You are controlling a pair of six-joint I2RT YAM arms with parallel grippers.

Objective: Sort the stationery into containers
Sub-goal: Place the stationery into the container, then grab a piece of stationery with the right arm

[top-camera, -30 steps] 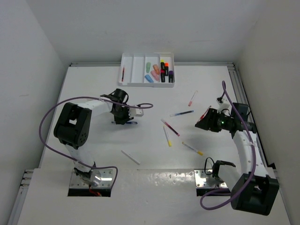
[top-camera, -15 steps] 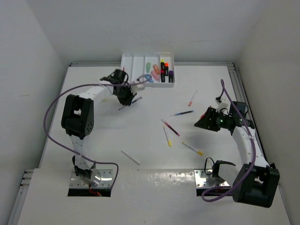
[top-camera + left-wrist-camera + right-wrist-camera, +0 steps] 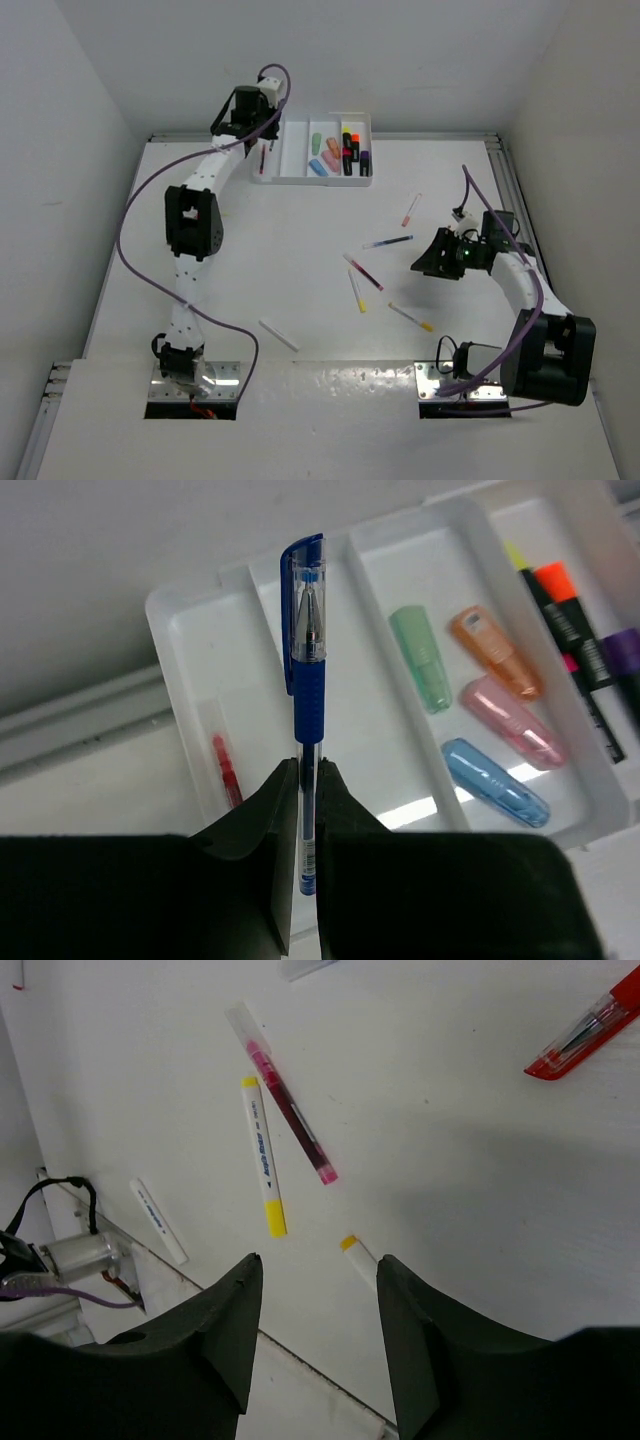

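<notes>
My left gripper [image 3: 308, 770] is shut on a blue pen [image 3: 307, 660] and holds it above the left compartments of the white tray [image 3: 370, 710]. The leftmost compartment holds a red pen [image 3: 226, 772]. Green [image 3: 421, 658], orange [image 3: 495, 652], pink [image 3: 515, 725] and blue [image 3: 495, 782] highlighters lie in the third compartment, and dark markers [image 3: 565, 620] in the fourth. In the top view the left gripper [image 3: 262, 138] is at the tray's [image 3: 295, 145] left end. My right gripper [image 3: 315, 1270] is open and empty above a white pen with a yellow tip [image 3: 358, 1255].
Loose on the table are a pink pen [image 3: 363, 272], a yellow-ended pen [image 3: 356, 292], a yellow-tipped pen [image 3: 412, 318], a blue pen [image 3: 388, 242], a red pen [image 3: 411, 210] and a white pen [image 3: 279, 335]. The right gripper [image 3: 428, 262] hovers right of them. Silver base plates sit at the near edge.
My left arm has carried the blue pen from the table's left-middle up to the tray at the far edge. My right gripper has shifted slightly and stays open.
</notes>
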